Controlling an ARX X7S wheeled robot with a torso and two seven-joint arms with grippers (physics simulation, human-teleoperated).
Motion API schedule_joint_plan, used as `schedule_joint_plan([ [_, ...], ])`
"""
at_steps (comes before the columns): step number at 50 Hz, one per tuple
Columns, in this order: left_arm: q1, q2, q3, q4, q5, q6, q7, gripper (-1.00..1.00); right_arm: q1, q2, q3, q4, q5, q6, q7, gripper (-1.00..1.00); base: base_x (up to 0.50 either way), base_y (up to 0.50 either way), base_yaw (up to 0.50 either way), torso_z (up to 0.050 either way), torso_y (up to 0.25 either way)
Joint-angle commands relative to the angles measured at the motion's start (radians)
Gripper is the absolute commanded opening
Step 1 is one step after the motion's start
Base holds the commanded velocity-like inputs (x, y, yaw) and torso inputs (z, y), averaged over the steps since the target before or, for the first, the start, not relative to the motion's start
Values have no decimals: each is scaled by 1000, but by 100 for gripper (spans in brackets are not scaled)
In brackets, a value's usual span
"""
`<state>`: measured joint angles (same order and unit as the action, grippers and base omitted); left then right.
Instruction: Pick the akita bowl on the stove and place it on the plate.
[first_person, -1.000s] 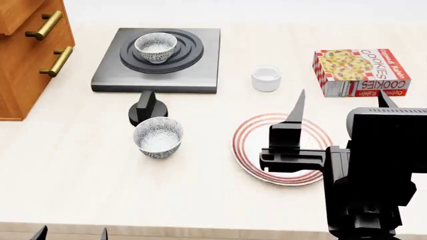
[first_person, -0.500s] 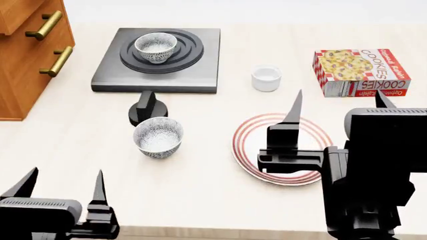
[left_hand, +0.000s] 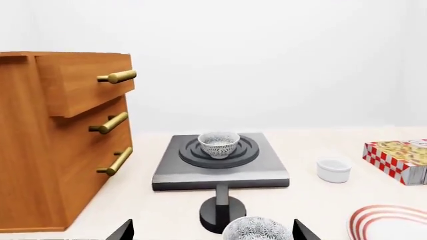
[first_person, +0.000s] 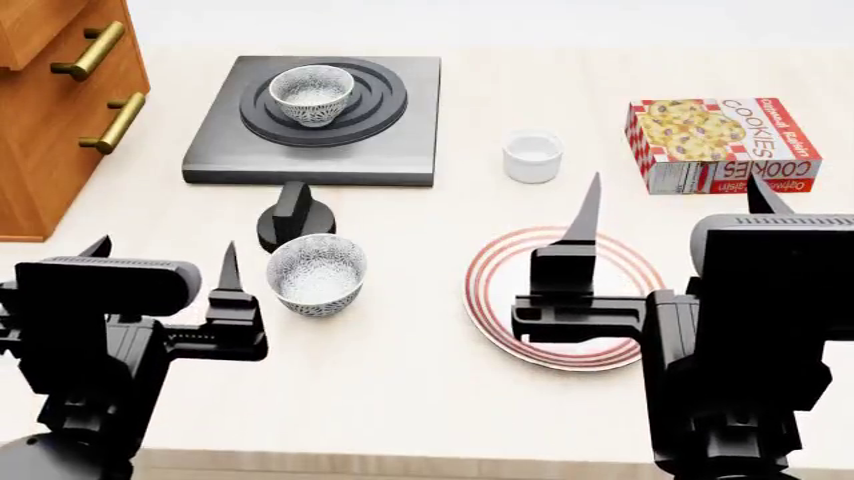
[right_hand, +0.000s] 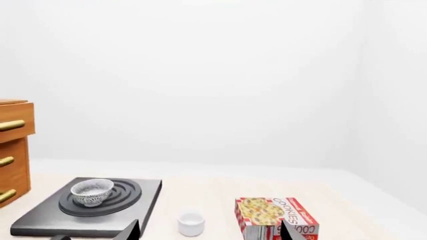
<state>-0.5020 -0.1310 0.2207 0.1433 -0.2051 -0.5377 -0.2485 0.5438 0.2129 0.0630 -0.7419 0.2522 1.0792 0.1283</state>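
The akita bowl (first_person: 312, 95) (left_hand: 219, 144) (right_hand: 93, 192), white with grey-black speckles, stands upright on the burner rings of the dark-grey stove (first_person: 227, 150) (left_hand: 267, 170). Over to the right lies the red-ringed white plate (first_person: 494, 270) (left_hand: 390, 220), with nothing on it. My left gripper (first_person: 164, 245) (left_hand: 213, 230) is open and holds nothing; it hangs near the table's front, left of a second identical bowl (first_person: 316, 273) (left_hand: 257, 231), far short of the stove. Above the plate's near half, my right gripper (first_person: 675, 185) (right_hand: 209, 227) stands open and holds nothing.
A black knob (first_person: 294, 215) stands between the stove and the near bowl. A small white cup (first_person: 533, 157) and a cookie box (first_person: 721, 145) sit at the right rear. A wooden drawer cabinet (first_person: 67, 100) with brass handles bounds the left side.
My left gripper has come up from the bottom edge of the head view and forward, to beside the near bowl. The right gripper has barely shifted. Bowls and plate have not moved.
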Motion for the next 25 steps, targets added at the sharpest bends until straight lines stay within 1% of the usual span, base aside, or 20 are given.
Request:
schedule_joint_plan([
  [1, -58, 10, 0, -39, -27, -50, -4, 100, -2, 1, 3, -1, 8, -14, 2, 100, 0, 0, 0, 0, 0],
  [15, -97, 12, 14, -72, -44, -82, -11, 100, 0, 1, 7, 3, 18, -6, 9, 100, 0, -18, 0, 0, 0],
  [25, -112, 9, 19, -80, -53, -87, -17, 100, 2, 5, 2, -1, 23, 7, 17, 100, -40, -216, 0, 0, 0],
])
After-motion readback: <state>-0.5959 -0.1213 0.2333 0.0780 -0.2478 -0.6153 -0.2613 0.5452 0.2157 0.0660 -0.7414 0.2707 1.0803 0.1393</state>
